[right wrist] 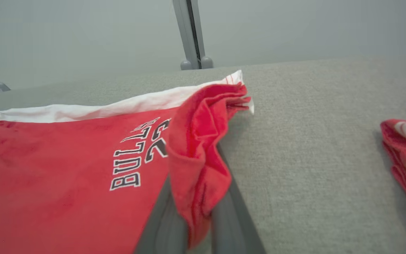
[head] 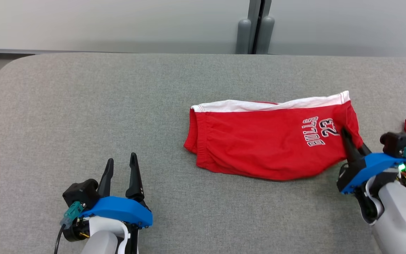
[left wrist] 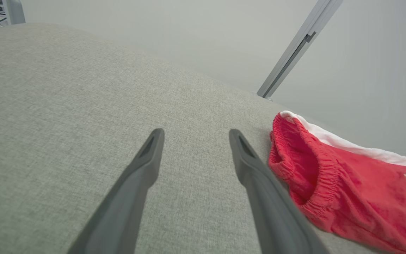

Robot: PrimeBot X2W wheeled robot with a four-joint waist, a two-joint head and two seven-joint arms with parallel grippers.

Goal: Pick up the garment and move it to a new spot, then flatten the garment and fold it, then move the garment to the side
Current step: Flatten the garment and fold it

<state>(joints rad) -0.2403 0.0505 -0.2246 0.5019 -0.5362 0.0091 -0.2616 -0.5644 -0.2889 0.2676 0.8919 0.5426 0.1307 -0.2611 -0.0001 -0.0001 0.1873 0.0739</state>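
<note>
Right gripper (head: pixel 344 133) fingers clamp the crosswise shorts (head: pixel 259 144) at their right end. Left gripper (head: pixel 121 158), fingers spread, sits well apart.

Soft, even light, faint shadows; wrist views bow at the edges and blur up close.

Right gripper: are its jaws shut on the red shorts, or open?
Shut on the red shorts: the right gripper has a raised fold of fabric pinched between its jaws.
</note>
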